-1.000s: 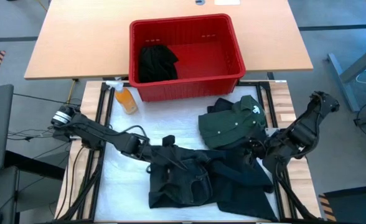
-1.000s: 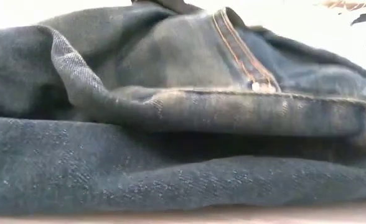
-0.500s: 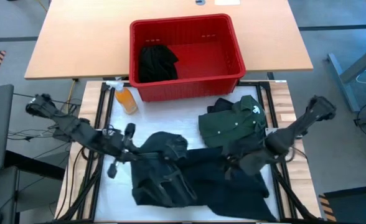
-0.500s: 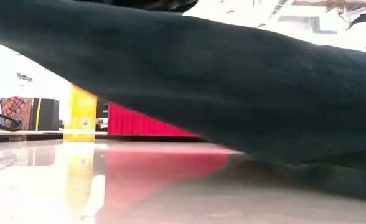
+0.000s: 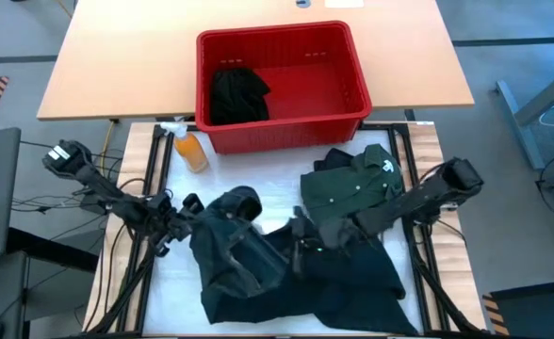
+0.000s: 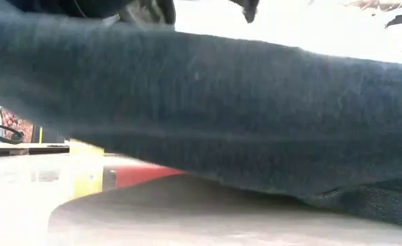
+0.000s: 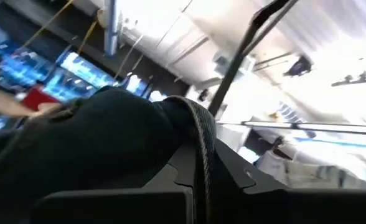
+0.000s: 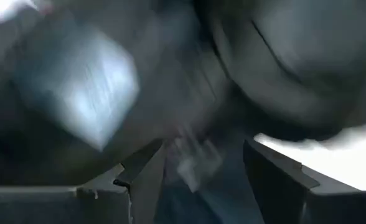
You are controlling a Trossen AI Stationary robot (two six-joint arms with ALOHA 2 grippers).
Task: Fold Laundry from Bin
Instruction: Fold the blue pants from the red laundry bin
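1. High view: dark jeans [image 5: 277, 273] lie bunched on the white work surface [image 5: 178, 282] near the front edge, their long axis running across the table from one arm toward the other.
2. One end of the jeans is lifted into a hump beside the left gripper [image 5: 185, 218], which is closed tight on the denim there; the left wrist view shows a stitched seam of the cloth [image 7: 198, 143] draped over its fingers.
3. The right gripper [image 5: 301, 247] sits over the middle of the jeans, its jaws standing wide in the right wrist view with dark cloth [image 8: 189, 124] between and just ahead of them; whether it has hold of the cloth cannot be told.
4. A green shirt [image 5: 352, 188] lies folded just behind the jeans, under the right arm, collar toward the bin.
5. The red bin [image 5: 352, 80] stands farther back on a tan table [image 5: 117, 66], with a black garment [image 5: 235, 94] in its left part.
6. An orange spray bottle [image 5: 190, 149] stands by the bin's left front corner.
7. Low view: denim [image 6: 221, 109] fills most of the picture, with a strip of the bin [image 6: 136, 175] below it.
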